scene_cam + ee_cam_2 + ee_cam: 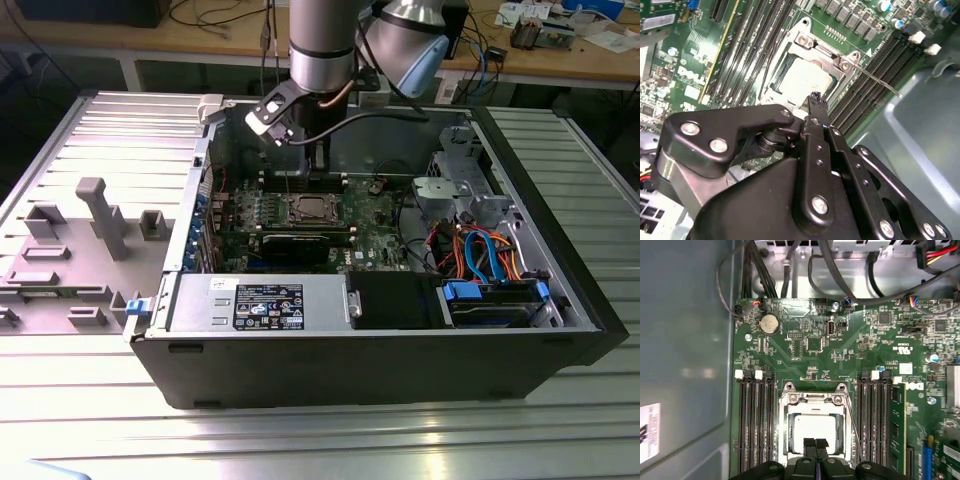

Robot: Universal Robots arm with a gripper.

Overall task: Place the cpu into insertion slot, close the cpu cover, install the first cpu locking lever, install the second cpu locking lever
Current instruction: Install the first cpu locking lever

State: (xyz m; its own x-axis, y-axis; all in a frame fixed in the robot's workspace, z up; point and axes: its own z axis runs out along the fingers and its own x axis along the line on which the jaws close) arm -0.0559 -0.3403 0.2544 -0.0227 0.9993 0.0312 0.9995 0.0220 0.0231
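Note:
The cpu lies flat in the insertion slot on the green board, its silver top showing through the window of the cpu cover. The cover lies down over the socket. In the second wrist view the cpu sits inside the cover, and a thin wire locking lever angles out from the socket corner over the memory slots. My gripper is shut with nothing visible between its fingers, its tips just above the socket's edge. In the exterior view the gripper hangs over the socket.
Black memory slots flank the socket, with one memory stick seated. A coin battery and black cables lie beyond it. The grey case wall is close by. A power supply and drive cage fill the case's front.

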